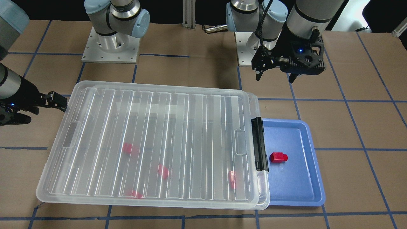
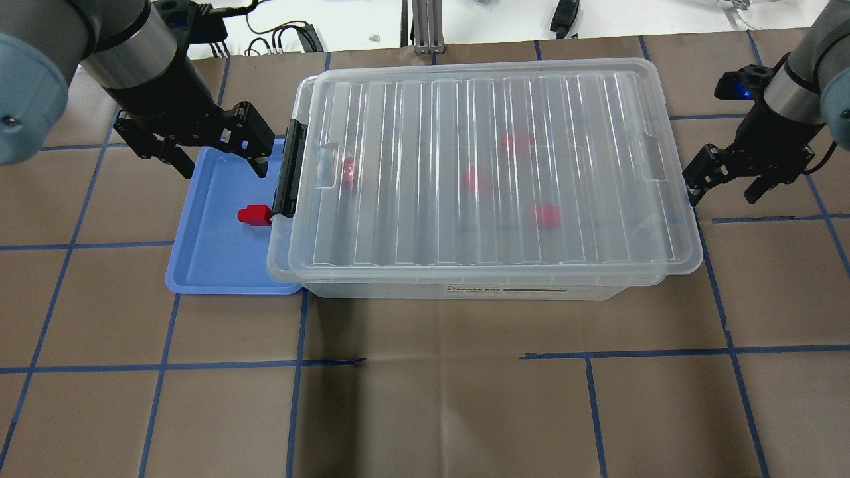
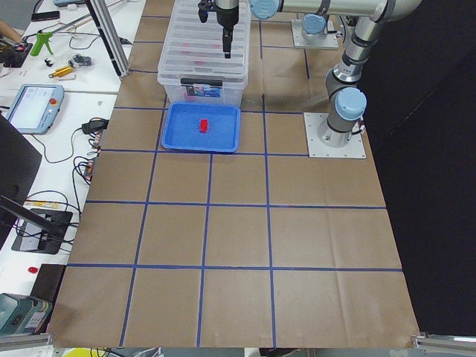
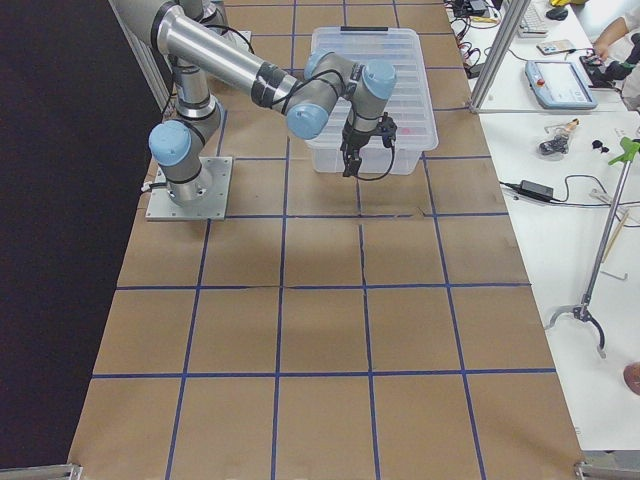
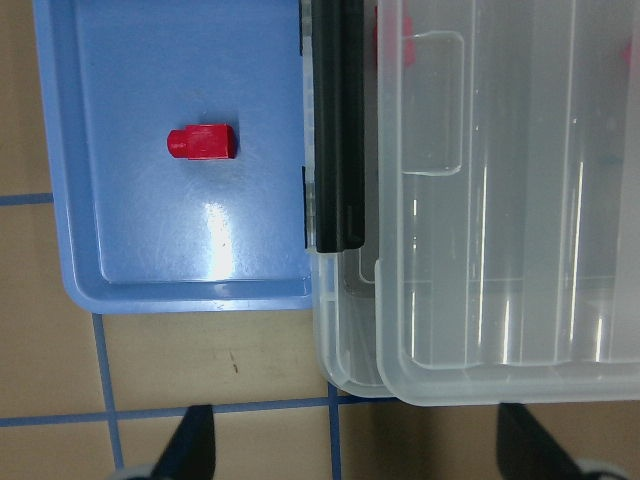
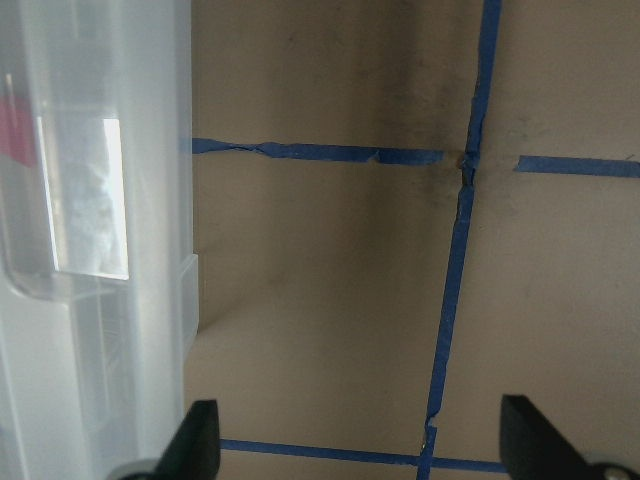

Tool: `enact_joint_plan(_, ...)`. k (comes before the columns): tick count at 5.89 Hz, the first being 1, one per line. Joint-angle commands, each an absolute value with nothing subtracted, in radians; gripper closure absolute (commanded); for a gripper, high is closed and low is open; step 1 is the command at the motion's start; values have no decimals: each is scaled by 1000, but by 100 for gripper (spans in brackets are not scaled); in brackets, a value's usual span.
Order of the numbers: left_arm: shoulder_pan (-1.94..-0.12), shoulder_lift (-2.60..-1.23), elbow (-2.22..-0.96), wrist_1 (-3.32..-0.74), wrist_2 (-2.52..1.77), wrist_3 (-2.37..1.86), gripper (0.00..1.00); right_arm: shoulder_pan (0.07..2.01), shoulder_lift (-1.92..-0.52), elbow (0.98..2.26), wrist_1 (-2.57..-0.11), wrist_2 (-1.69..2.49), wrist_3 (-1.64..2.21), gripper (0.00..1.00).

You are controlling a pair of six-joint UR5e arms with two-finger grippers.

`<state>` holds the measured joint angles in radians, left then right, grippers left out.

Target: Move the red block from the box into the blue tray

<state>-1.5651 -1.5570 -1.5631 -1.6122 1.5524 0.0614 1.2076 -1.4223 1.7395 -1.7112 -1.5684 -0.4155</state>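
The brown papered counter (image 2: pixel 425 411) with its blue tape grid is taking up most of what I'm seeing, and a big stretch of it is sitting bare on the long side of the box where the label is facing.

The box (image 2: pixel 491 172) is lying flat with its ribbed lid on. A few blurry red pieces (image 2: pixel 475 178) are showing through the lid, spread around inside. Its black latch (image 2: pixel 290 169) is sitting on the short end toward the tray, and from overhead that end's rim is overlapping the tray's edge, so there's basically no gap between them.

The blue tray (image 2: pixel 212 265) is lying flat beside that latch end, most of its floor bare, with its other three rims facing open counter.

The left hand (image 2: pixel 224 167) is hanging in the air over the tray and latch area, fingers spread wide, gripping nothing. The right hand (image 2: pixel 724 192) is hanging just beside the box's opposite short end, also spread wide and empty, with bare counter under it.

The red block (image 2: pixel 254 215) is lying on its side in the tray, about midway between the latch-side edge and the opposite one, with its stub pointing away from the box.
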Motion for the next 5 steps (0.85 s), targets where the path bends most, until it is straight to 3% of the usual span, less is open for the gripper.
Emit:
enact_joint_plan(1,-1565,-1557,-1563,-1612,1552,61,2,1207,-1422,1660,-1680,-1578,-414,0)
enact_joint_plan(3,-1563,-1557,-1563,-1612,1552,61,2,1224,-1434,1451,-1439,-1566,-325,0)
enact_joint_plan(5,-1563,-1557,-1563,-1612,1552,61,2,1413,-1475,1411,-1382,-1565,-92,0)
